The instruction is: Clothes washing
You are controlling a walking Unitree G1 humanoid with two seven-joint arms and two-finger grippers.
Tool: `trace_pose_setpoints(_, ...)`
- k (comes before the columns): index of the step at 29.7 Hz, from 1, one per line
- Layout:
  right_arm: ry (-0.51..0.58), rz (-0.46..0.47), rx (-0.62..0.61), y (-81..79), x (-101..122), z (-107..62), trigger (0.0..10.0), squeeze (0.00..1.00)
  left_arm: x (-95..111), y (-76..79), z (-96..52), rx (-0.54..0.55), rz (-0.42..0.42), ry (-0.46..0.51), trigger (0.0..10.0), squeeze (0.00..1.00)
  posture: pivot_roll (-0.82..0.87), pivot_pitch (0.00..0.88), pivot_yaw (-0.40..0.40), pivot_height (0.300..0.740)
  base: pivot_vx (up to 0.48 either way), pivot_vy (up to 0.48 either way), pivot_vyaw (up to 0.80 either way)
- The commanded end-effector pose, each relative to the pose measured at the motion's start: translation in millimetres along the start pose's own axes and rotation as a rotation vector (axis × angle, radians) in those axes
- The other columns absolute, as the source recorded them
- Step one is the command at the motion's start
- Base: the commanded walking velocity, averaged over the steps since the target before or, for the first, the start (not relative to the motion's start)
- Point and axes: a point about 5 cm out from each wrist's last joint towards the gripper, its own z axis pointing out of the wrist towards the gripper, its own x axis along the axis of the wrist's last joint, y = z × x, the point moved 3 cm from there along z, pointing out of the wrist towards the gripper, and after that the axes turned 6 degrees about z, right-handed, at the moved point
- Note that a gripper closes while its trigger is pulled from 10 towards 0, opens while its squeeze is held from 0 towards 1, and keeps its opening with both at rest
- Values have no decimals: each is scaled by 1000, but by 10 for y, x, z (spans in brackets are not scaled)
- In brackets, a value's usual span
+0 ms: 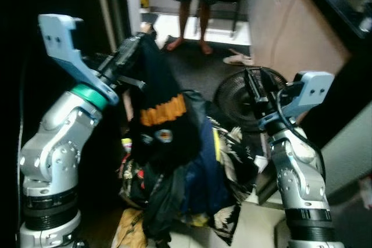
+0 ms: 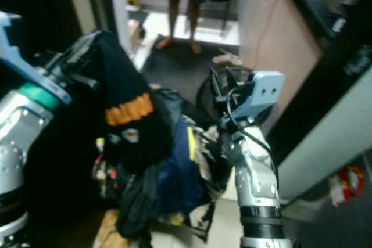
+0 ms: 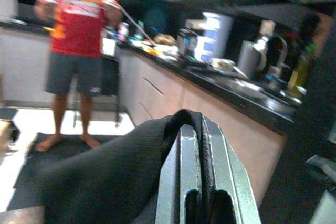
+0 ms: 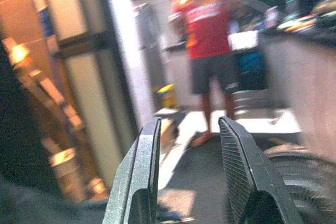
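My left gripper (image 1: 141, 38) is raised at the upper left, shut on a black garment (image 1: 160, 126) with an orange band and small patches. The garment hangs from the fingertips down over a heap of clothes (image 1: 197, 184) on the floor: dark blue, black-and-white patterned and yellow pieces. In the left wrist view the closed fingers (image 3: 197, 171) pinch the black cloth (image 3: 105, 182). My right gripper (image 1: 254, 88) is held up to the right of the heap, open, with nothing between its fingers (image 4: 139, 177).
A person (image 1: 197, 4) in a red shirt and dark shorts stands barefoot at the far doorway. A black floor fan (image 1: 238, 100) lies behind my right gripper. Kitchen cabinets (image 1: 290, 27) and a dark counter run along the right. Sandals (image 1: 237, 58) lie on the dark mat.
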Motion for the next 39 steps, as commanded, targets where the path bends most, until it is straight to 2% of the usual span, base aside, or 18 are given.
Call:
trace_pose_setpoints(1, 16, 8, -27, 60, 44, -5, 10000, 0, -4, 7, 20, -4, 3, -10, 10000, 0, -27, 33, 29, 740, 0, 0, -781)
trace_pose_setpoints(16, 72, 35, -46, 26, 209, 54, 10000, 0, -37, 59, 138, -8, 76, -32, 10000, 0, -38, 35, 43, 740, 0, 0, -778)
trace_pose_setpoints(39, 63, 68, -61, 12, 190, 53, 10000, 0, -38, 65, 151, 5, 105, -40, 10000, 0, -26, 46, 44, 740, 0, 0, -781)
